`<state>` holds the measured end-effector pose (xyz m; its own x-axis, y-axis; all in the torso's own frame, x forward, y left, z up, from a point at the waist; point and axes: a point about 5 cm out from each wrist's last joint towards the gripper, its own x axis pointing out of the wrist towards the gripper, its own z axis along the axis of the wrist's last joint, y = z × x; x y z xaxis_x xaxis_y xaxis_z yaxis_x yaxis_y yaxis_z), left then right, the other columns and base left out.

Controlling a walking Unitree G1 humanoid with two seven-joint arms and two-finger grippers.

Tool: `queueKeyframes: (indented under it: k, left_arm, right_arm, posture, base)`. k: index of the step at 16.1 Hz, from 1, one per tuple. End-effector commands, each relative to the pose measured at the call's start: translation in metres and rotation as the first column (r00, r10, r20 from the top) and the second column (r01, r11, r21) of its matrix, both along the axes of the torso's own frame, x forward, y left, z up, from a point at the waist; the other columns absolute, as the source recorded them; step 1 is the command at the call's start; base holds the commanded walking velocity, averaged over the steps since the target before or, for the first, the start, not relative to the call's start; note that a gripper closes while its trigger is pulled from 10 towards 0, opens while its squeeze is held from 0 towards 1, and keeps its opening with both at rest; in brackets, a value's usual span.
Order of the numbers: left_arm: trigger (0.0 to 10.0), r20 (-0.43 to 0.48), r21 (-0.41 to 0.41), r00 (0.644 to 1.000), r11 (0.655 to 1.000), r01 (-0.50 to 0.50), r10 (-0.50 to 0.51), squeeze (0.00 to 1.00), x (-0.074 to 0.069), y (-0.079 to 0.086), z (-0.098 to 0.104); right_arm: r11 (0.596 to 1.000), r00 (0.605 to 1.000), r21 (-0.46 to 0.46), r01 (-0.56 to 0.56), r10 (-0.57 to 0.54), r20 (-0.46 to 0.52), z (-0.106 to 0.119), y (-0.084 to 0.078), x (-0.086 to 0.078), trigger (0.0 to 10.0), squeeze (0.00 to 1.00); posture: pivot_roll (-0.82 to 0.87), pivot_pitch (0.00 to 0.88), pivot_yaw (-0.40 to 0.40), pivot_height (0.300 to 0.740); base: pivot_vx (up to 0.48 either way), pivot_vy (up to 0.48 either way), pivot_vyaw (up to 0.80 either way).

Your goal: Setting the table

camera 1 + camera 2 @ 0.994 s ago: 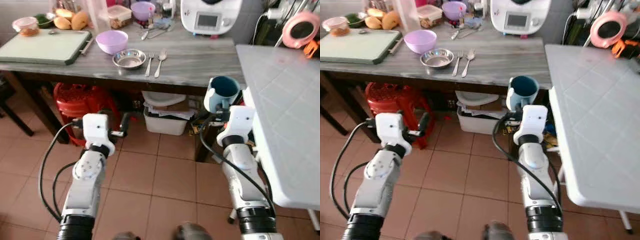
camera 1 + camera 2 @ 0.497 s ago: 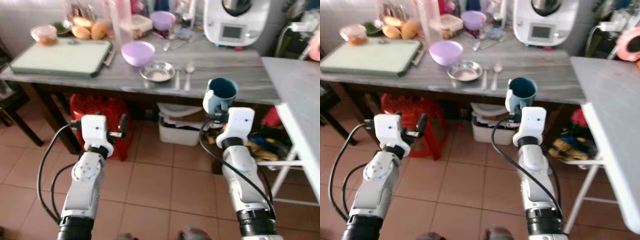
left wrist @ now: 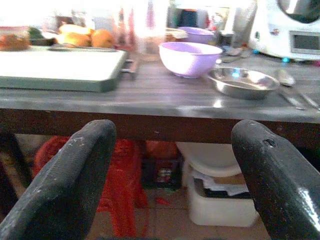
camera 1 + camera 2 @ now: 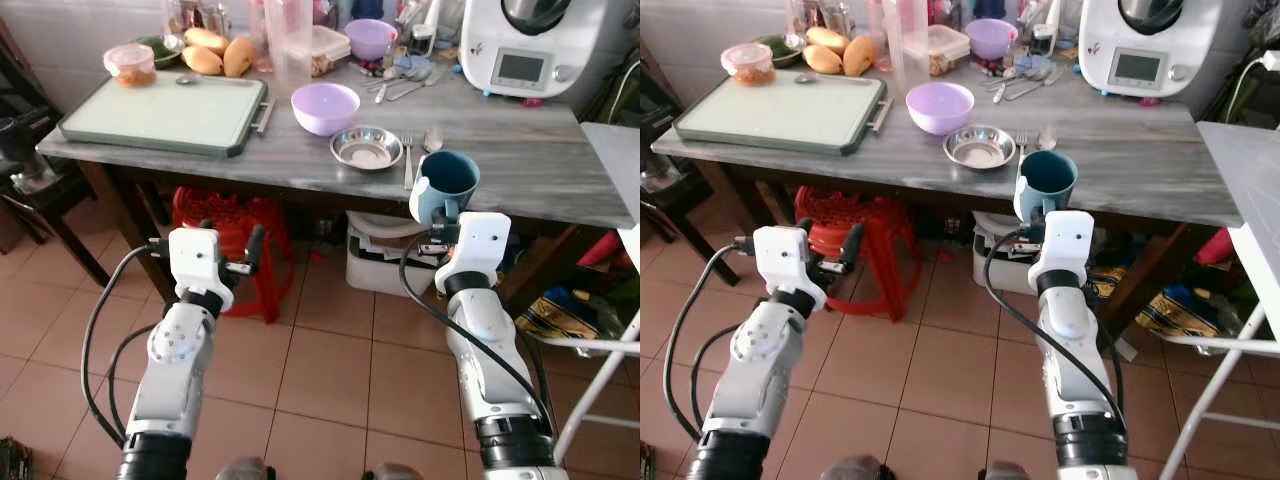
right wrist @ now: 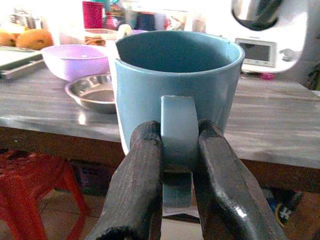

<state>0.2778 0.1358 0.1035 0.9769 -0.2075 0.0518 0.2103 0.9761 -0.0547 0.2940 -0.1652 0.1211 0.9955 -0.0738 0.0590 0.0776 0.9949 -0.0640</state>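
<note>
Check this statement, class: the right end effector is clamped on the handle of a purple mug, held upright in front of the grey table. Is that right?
Not quite. The mug is blue, not purple, as the right wrist view shows. The rest stands: the right end effector is clamped on its handle, and the mug is upright in front of the grey table.

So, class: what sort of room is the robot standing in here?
Most likely a home kitchen: a grey worktop holds a cutting board, bowls such as the purple bowl, and a white cooking appliance, above a tiled floor.
</note>
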Motion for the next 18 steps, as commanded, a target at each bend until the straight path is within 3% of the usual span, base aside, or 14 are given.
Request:
queueKeyframes:
  k: [1,18]
  left_arm:
    - [10.0,0.026,-0.005,0.999,1.000,0.025,-0.025,0.00,-0.0005,-0.0047,0.0051]
    - [10.0,0.018,-0.023,0.999,0.999,0.040,-0.040,0.00,-0.0037,-0.0040,0.0046]
  right_arm:
    - [1.000,1.000,-0.008,0.018,-0.018,0.026,0.0057,-0.0066,-0.0007,10.0,0.00]
    - [0.998,0.998,-0.053,0.022,-0.019,0.068,0.0122,-0.0057,0.0009,10.0,0.00]
  posture:
    - [-0.03,0.000,0.015,0.740]
    - [-0.03,0.000,0.012,0.740]
  base:
    - [0.341,0.000,0.00]
    - [0.362,0.000,0.00]
